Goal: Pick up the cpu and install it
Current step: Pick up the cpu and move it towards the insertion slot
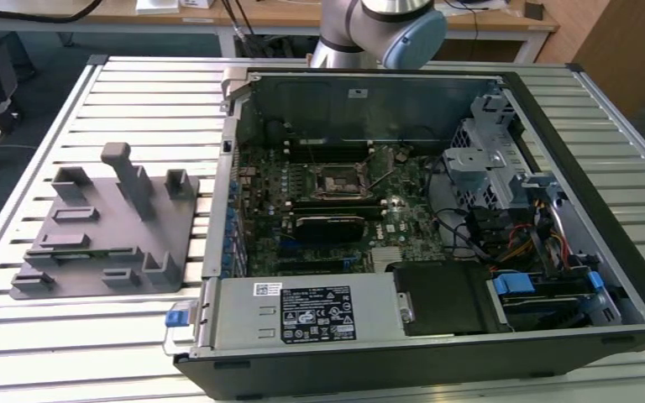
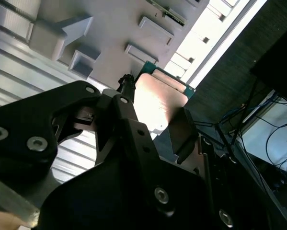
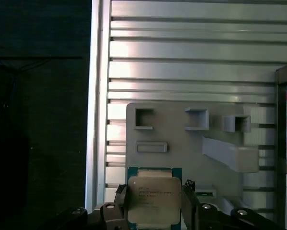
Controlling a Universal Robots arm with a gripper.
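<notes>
The slatted metal desk [image 1: 132, 92] carries an open computer case [image 1: 435, 357] lying on its side. On the exterior view's left, a grey tray [image 1: 110, 227] lies just beside the case. The arm [image 1: 379, 29] rises behind the far wall of the case. Inside the case lies the green motherboard [image 1: 401, 222], with drive bays and bundled cables on the exterior view's right. Near the middle of the board sits the square black-framed socket [image 1: 339, 180].

In both wrist views the black pincer [image 3: 154, 191] is pinching the cpu [image 3: 154, 201] by two opposite edges, one finger [image 3: 120, 203] on each side. The cpu has a silvery top and a green rim and faces the first wrist camera squarely. It is held clear of the tray [image 3: 181, 143], whose raised blocks and pockets show behind it. In the second wrist view the cpu [image 2: 160, 103] is seen at a slant between the pincer's [image 2: 155, 112] fingers, with the tray [image 2: 114, 24] and the desk slats well behind it.
</notes>
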